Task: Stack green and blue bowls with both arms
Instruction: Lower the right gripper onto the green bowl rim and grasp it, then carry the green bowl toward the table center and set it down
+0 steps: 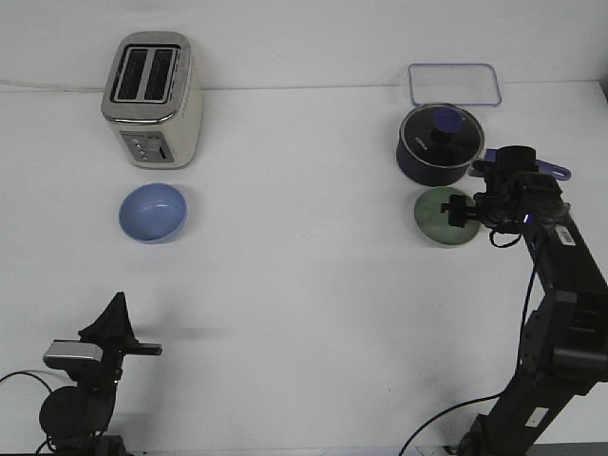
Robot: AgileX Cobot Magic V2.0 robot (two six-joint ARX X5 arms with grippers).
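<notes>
The pale green bowl (439,218) sits on the white table at the right, just in front of the navy saucepan. My right gripper (459,212) is over the bowl's right rim, its fingers wide apart, and it hides that edge. The bowl rests on the table. The light blue bowl (152,212) sits upright at the left, in front of the toaster, with nothing near it. My left gripper (116,313) is low at the near left edge, far from both bowls, its pointed fingers together and empty.
A cream and silver toaster (152,100) stands at the back left. A dark navy lidded saucepan (441,142) stands directly behind the green bowl, its handle toward my right arm. A clear rectangular lid (454,84) lies at the back right.
</notes>
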